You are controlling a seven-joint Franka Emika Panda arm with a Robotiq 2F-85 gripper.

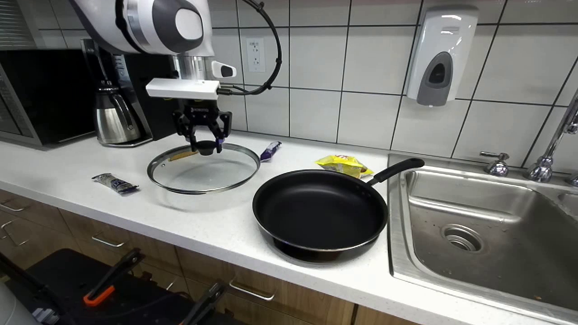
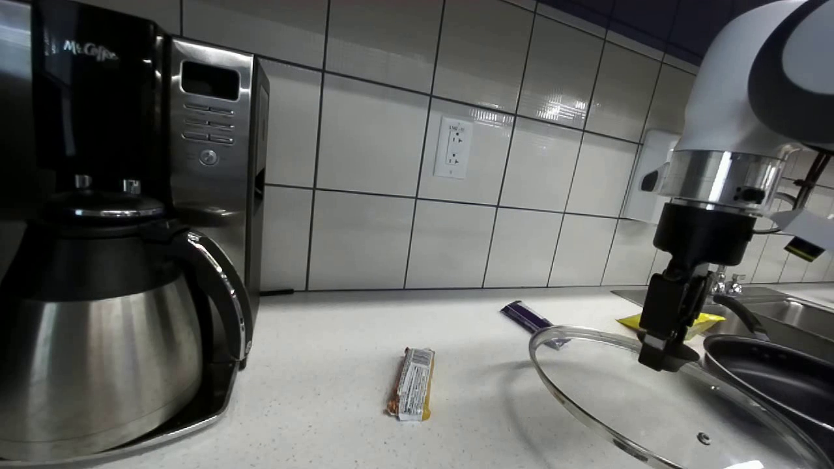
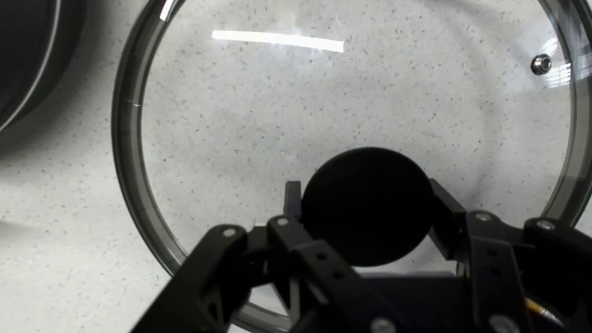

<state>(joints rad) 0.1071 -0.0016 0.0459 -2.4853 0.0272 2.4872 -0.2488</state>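
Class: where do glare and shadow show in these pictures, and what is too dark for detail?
In the wrist view, white glare streaks the glass lid and its knob is too black to show detail; in an exterior view, wall tiles catch reflections and the lid casts a faint curved shadow on the counter; in an exterior view, highlights gleam on the soap dispenser.

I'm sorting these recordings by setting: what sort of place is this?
A kitchen, most likely, perhaps a shared one: a sink is set into the counter, a coffee maker stands farther along it, and a dispenser hangs on the tiled wall.
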